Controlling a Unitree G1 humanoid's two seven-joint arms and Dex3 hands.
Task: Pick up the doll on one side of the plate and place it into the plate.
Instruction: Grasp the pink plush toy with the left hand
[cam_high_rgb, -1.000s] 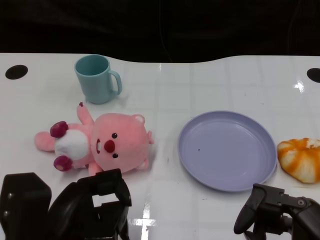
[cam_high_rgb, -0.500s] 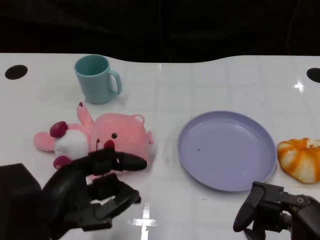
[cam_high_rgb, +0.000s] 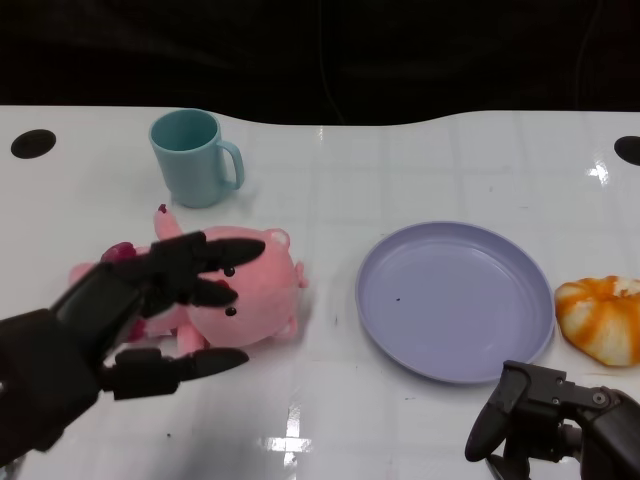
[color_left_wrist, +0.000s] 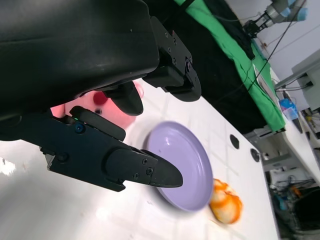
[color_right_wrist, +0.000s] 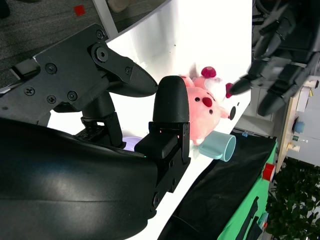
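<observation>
No readable text, label, brand, number or sign on anything in view.

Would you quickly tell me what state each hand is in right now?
Left hand: open, fingers spread above the pink doll, holding nothing.
Right hand: nearly closed, holds nothing.
</observation>
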